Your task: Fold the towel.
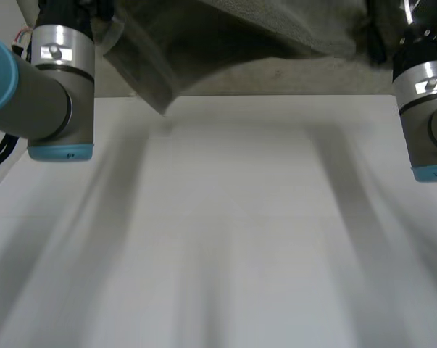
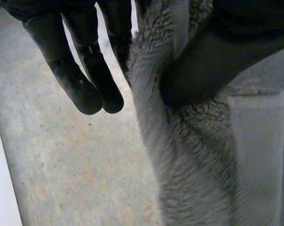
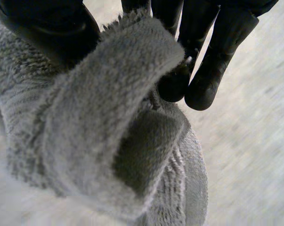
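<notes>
The grey towel point(image 1: 276, 29) hangs lifted off the table point(image 1: 240, 239), stretched between my two arms over the table's far edge, and its lower left corner point(image 1: 160, 101) droops toward that edge. In the left wrist view my left hand point(image 2: 212, 52) pinches a fluffy edge of the towel point(image 2: 189, 155) between thumb and one finger, while the other fingers point(image 2: 85, 80) stay straight beside it. A bunched fold of the towel point(image 3: 99, 122) is pinched between the thumb and fingers of my right hand point(image 3: 212, 56).
The white table spreads out bare below the towel. My left arm point(image 1: 59, 94) and right arm point(image 1: 428, 101) stand raised at its two sides. A beige wall rises beyond the table's far edge.
</notes>
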### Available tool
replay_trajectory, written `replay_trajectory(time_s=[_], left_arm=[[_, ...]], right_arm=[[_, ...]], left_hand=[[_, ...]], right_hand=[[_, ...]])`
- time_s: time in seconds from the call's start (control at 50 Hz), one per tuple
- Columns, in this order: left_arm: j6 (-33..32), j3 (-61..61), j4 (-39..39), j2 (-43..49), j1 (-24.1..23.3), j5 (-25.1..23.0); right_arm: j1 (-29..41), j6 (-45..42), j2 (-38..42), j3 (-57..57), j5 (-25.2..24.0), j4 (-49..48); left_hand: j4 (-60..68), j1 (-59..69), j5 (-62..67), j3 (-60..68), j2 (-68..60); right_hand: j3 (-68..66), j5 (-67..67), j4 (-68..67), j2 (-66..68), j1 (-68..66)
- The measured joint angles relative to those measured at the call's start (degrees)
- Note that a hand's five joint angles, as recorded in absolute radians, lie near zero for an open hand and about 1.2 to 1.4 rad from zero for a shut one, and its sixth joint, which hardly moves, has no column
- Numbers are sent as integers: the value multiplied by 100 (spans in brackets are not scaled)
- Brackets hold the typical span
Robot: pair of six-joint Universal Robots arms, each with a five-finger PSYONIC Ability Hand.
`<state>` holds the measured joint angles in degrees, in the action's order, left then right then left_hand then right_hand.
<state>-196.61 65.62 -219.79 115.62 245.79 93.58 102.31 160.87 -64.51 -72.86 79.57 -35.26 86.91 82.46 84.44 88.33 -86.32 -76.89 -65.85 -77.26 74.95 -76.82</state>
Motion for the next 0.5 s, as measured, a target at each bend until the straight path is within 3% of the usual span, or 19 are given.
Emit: replay_trajectory(time_s=[0.28,0.5], left_arm=[[3,1891,968,90,43,-535],[13,2775,1741,-342,269,-628]], right_arm=[[-18,-76,443,6,-765,3493],[-38,-483,512,69,-928,5723]], left_hand=[[43,5,0,17,0],[43,6,0,20,0]], right_hand=[[0,0,0,0,0],[0,0,0,-4,0]])
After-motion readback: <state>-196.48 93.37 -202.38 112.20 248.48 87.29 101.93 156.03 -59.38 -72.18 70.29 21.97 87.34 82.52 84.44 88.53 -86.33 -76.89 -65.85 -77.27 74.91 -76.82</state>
